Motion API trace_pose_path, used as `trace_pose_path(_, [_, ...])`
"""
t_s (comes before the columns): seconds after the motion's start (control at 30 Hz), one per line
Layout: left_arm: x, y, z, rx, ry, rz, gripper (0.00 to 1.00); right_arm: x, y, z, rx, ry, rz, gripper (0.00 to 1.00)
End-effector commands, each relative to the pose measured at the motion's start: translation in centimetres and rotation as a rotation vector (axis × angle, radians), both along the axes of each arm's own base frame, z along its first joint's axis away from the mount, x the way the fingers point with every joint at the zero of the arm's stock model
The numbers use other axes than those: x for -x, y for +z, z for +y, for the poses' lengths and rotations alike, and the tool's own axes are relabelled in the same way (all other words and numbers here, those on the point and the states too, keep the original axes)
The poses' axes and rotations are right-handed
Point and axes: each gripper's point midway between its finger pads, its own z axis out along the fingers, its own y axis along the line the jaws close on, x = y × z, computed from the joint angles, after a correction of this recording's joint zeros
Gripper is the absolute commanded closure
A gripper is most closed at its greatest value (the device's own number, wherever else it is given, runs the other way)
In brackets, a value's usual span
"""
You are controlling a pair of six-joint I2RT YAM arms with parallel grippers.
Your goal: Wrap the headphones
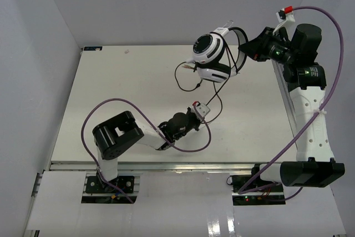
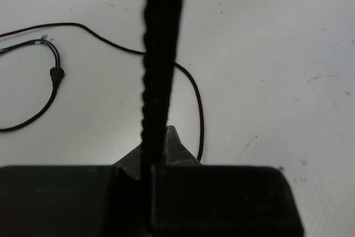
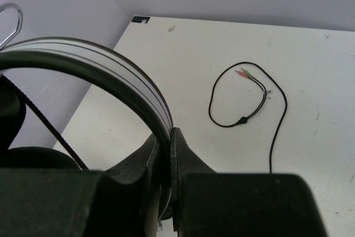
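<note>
The headphones [image 1: 209,54] hang in the air over the far middle of the table, white-and-black earcups to the left. My right gripper [image 1: 249,48] is shut on the black headband [image 3: 133,84], which runs between its jaws in the right wrist view. The thin black cord [image 1: 217,99] drops from the headset to my left gripper [image 1: 201,109], which is shut on it. In the left wrist view the cord [image 2: 160,54] rises straight out of the closed jaws. The rest of the cord [image 1: 186,79] lies looped on the table, ending in green and pink plugs [image 3: 242,73].
The white table [image 1: 122,81] has a metal rail along its right edge [image 1: 284,98]. Purple robot cables [image 1: 191,147] curl beside the left arm and arc over the right arm [image 1: 333,37]. Grey walls stand at the left and back.
</note>
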Motion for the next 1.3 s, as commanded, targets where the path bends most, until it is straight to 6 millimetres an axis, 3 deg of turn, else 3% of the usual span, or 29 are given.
trace_pose_path(0.0, [1.7,4.2,2.4,0.158,-0.056,-0.017,0.96,3.0,4.9,0.9,-0.016,0.239,-0.199,0.92])
trace_pose_path(0.1, [3.0,5.4,3.8,0.227,-0.158,0.028,1.00,3.4,4.0,0.5,0.128,0.276,-0.340,0.92])
trace_pose_path(0.2, [2.8,6.1,5.5,0.252,-0.227,0.082,1.00,4.3,2.7,0.4,0.252,0.315,-0.436,0.92])
trace_pose_path(0.33, [0.6,7.4,7.0,0.265,-0.305,0.170,1.00,6.9,0.3,1.7,0.432,0.482,-0.538,0.92])
trace_pose_path(0.4, [-1.0,8.5,8.1,0.262,-0.339,0.234,1.00,6.8,-1.1,1.6,0.640,0.447,-0.620,0.92])
trace_pose_path(0.43, [-0.4,8.3,8.3,0.251,-0.386,0.308,1.00,6.4,-3.0,2.0,0.690,0.450,-0.620,0.92])
trace_pose_path(0.5, [-1.8,10.1,9.4,0.247,-0.383,0.374,1.00,4.9,-6.5,-0.1,0.867,0.357,-0.606,0.92])
trace_pose_path(0.57, [-1.8,12.1,9.9,0.247,-0.434,0.405,1.00,3.0,-7.7,-1.8,0.985,0.235,-0.609,0.92])
trace_pose_path(0.77, [1.2,15.2,9.3,0.263,-0.626,0.610,1.00,-0.7,-7.3,-4.1,1.171,-0.086,-0.668,0.92])
trace_pose_path(0.97, [3.0,17.6,7.8,0.338,-0.700,0.796,0.97,-2.5,-5.0,-3.6,1.204,-0.491,-0.747,0.92])
trace_pose_path(1.13, [1.2,19.6,6.8,0.459,-0.578,0.847,0.87,-3.0,-4.6,-2.1,1.115,-0.708,-0.697,0.92])
trace_pose_path(1.27, [1.4,20.0,5.6,0.509,-0.537,0.865,0.71,-4.8,-6.9,-0.7,0.990,-0.704,-0.507,0.92])
